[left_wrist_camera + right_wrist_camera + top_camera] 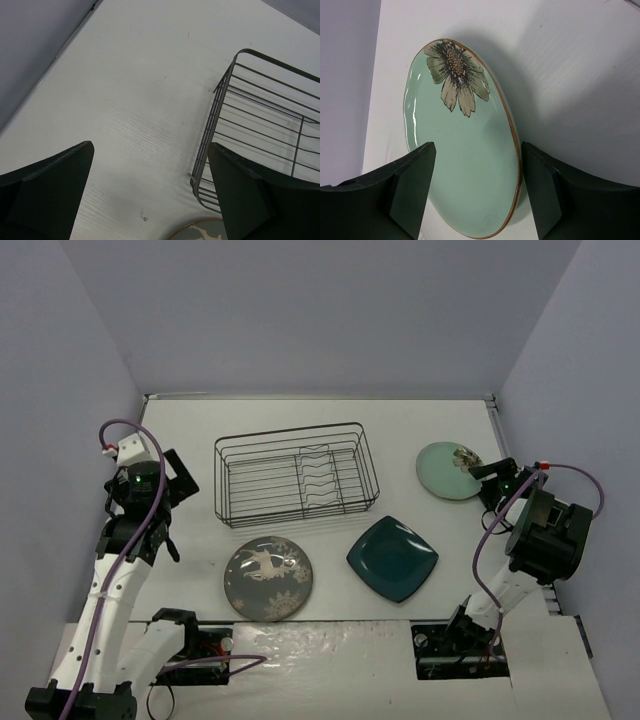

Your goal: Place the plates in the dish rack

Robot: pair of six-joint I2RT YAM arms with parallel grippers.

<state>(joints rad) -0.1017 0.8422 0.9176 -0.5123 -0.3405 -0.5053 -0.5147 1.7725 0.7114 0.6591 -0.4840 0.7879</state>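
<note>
The black wire dish rack (290, 475) stands empty at the middle back; its corner shows in the left wrist view (225, 100). The mint-green plate (446, 471) with a flower print lies right of it. The dark teal square plate (392, 557) and the dark grey deer plate (268, 578) lie in front of the rack. My right gripper (487, 478) is open at the mint plate's right edge. In the right wrist view the plate (465, 150) has its brown rim between the open jaws of the gripper (477, 190). My left gripper (178, 485) (150, 190) is open and empty left of the rack.
Grey walls close in the white table (300, 420) at the left, back and right. The deer plate's rim (200, 232) shows just below the left fingers. The arm bases and cables sit at the near edge.
</note>
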